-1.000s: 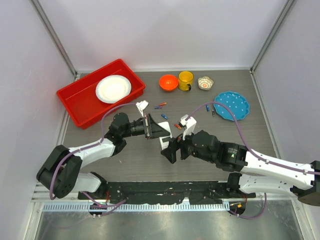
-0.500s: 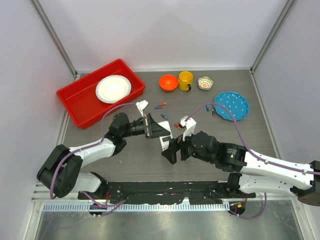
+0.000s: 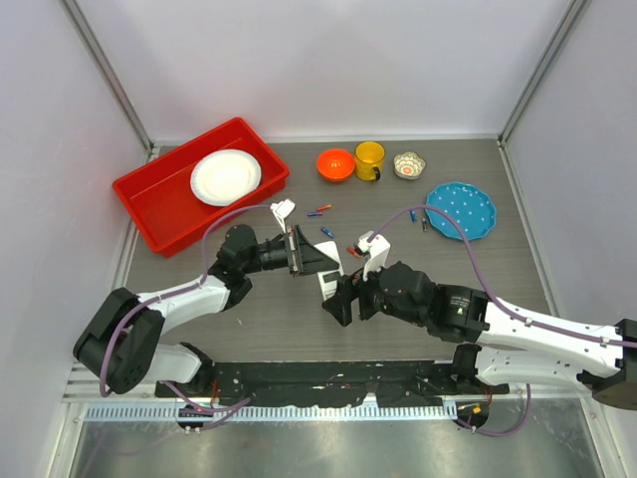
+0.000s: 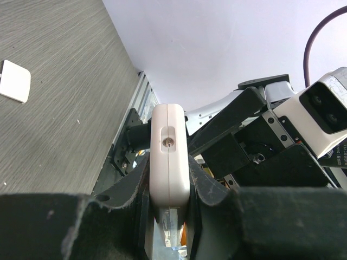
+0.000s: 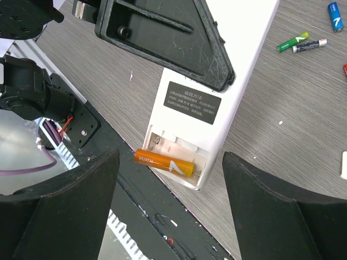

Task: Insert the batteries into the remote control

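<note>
My left gripper [image 3: 317, 261] is shut on the white remote control [image 3: 327, 279] and holds it on edge above the table, the fingers [image 4: 130, 189] pressed against both of its sides [image 4: 169, 157]. In the right wrist view the remote control [image 5: 192, 103] shows its back with the battery bay uncovered. An orange battery [image 5: 164, 162] lies askew in the bay, one end sticking past the rim. My right gripper [image 5: 171, 160] hangs open over that bay, touching nothing. Loose batteries [image 3: 318, 210] lie further back on the table, green [image 5: 293, 40] and blue [image 5: 335, 16] ones among them.
The small white cover piece [image 3: 283, 209] lies to the right of the left gripper. A red bin [image 3: 159, 209] holding a white plate [image 3: 226, 176] sits back left. An orange bowl [image 3: 336, 163], a yellow mug [image 3: 369, 159], a small patterned bowl [image 3: 408, 164] and a blue plate [image 3: 461, 209] stand behind.
The right gripper has shifted very slightly near the remote's end. The left gripper and the remote have stayed put.
</note>
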`<state>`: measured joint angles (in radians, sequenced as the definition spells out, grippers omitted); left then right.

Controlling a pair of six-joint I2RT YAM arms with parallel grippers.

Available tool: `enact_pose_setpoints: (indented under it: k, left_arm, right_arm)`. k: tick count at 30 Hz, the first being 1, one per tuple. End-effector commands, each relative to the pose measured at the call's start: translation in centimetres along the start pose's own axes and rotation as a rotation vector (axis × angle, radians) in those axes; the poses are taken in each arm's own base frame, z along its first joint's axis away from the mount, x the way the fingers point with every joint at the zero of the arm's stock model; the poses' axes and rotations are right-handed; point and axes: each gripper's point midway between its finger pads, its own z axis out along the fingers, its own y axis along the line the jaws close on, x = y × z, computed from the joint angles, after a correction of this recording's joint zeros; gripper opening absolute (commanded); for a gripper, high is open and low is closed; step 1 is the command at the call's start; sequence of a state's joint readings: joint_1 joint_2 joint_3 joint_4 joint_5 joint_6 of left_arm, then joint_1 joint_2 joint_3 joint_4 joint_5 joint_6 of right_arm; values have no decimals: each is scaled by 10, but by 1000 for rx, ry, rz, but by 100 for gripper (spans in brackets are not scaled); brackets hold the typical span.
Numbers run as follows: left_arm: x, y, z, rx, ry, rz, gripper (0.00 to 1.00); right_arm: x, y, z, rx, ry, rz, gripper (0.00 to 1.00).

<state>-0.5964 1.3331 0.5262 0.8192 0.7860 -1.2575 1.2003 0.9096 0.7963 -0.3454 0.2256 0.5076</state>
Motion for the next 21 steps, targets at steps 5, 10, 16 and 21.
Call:
enact_pose_setpoints:
  k: [5,10,16,21]
  left_arm:
    - [-3,-18,-1,57,-15,49,0]
    - [-3,-18,-2,57,-18,51,0]
    - [-3,-18,-2,57,-18,51,0]
    - [-3,-19,-2,58,-18,51,0]
  right_arm:
    - [-8,1,3,11,-34,26,79]
    - [-8,0,4,16,-36,27,78]
    - [-8,-2,5,24,-37,31,76]
    - [-8,-4,6,34,-35,32,74]
